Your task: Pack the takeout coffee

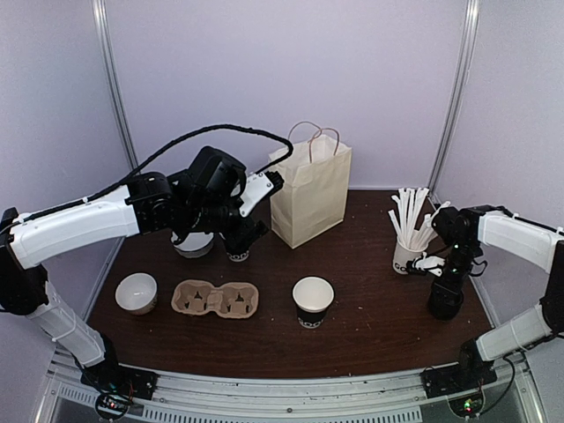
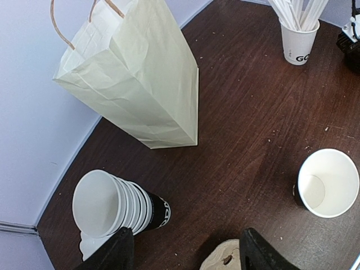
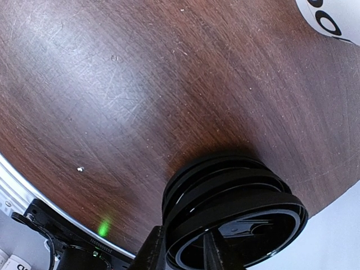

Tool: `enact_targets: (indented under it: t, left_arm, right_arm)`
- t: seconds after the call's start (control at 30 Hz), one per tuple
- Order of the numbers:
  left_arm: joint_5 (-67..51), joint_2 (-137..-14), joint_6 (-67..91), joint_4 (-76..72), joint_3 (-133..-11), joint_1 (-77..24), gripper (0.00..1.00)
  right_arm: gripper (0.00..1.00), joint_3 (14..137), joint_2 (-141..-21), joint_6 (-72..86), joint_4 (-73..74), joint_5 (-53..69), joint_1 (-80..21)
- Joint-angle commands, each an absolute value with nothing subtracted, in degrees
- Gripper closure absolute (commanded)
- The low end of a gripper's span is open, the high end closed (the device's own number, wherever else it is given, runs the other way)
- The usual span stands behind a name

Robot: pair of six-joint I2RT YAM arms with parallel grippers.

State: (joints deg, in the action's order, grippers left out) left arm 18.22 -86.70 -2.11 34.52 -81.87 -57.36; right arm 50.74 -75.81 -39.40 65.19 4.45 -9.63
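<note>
Caution with small black paper cup: likely light, crushable; take gently mid-wall. Left gripper spread; right gripper astride black plastic lid, clamp untellable.

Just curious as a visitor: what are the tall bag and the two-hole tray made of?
The bag looks like matte cream paper: sharp creases and folded sides. The tray seems to be moulded paper pulp, dull tan with rounded wells, though its texture is too small to confirm.
</note>
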Motion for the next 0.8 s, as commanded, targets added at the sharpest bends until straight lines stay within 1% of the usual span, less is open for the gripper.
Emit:
enact_targets:
  t: [0.0,0.3,0.53,0.77]
  left_arm:
    - [17.6,-86.3,-3.0,33.1,-81.9,-57.4,0.32]
    - [17.4,-86.2,-3.0,33.1,-81.8,-57.5,0.32]
    - [16.7,-86.3,-3.0,33.1,-81.9,-57.5,0.32]
    - [16.2,-86.2,-3.3,32.7,-81.5,-57.6,0.33]
  right_arm:
    - [0.77,50.3,-75.8,-38.2,64.5,2.6,-9.9]
    - [0.86,50.8,-71.1,-37.5,68.0,2.7,-9.9]
    - [0.88,52.3,-65.8,-37.1,72.2,2.7,-10.2]
    - [0.89,53.0,-60.6,-41.0,75.4,3.6,-10.2]
